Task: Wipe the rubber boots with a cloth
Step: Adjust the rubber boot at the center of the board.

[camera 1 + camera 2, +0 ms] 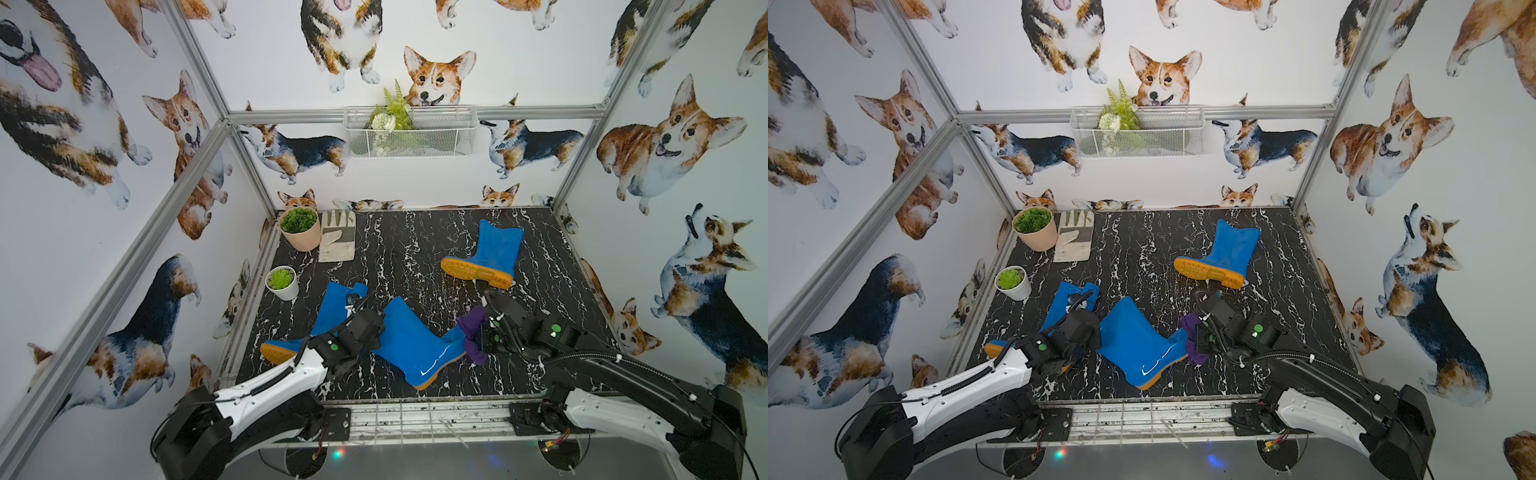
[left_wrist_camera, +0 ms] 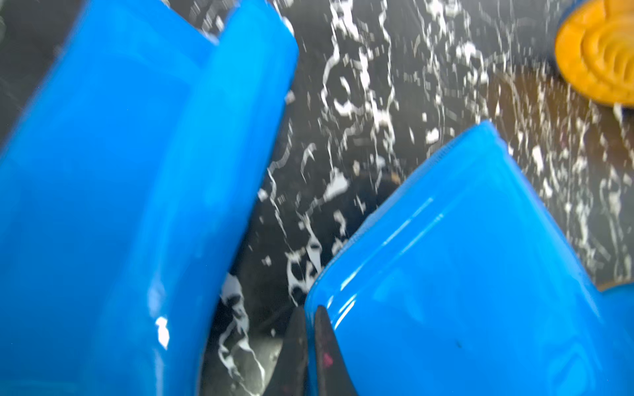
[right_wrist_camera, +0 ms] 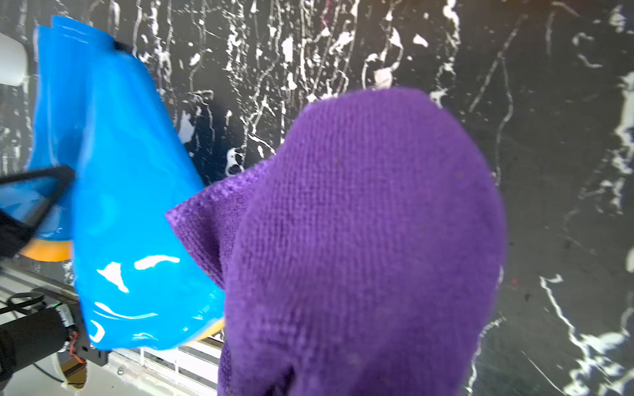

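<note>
Grip, left side: the left gripper (image 2: 310, 322) has its fingers (image 2: 295, 346) together, pinched on the shaft rim of the middle boot (image 1: 411, 345).

Grip, right side: the right gripper (image 1: 482, 336) has its tips buried in the cloth (image 3: 360, 240). It is clamped on the cloth, with purple fabric bunched over the jaws.

Contact: the cloth touches the toe end of the middle boot. That boot lies on its side, heel near the front edge of the tabletop (image 1: 415, 249).

Neighbours: the left boot (image 1: 332, 307) lies just beside it, partly under the left arm, with its toe near the left frame rail (image 1: 245, 316). The far boot (image 1: 494, 249) lies well apart at back right, sole facing forward.

Room: bare marble shows between the middle boot and the far boot, along the back centre, and to the right of the right arm.

Back-left corner: occupied by the peach pot (image 1: 300, 239), the glove (image 1: 337, 241) and the white pot (image 1: 282, 286).
</note>
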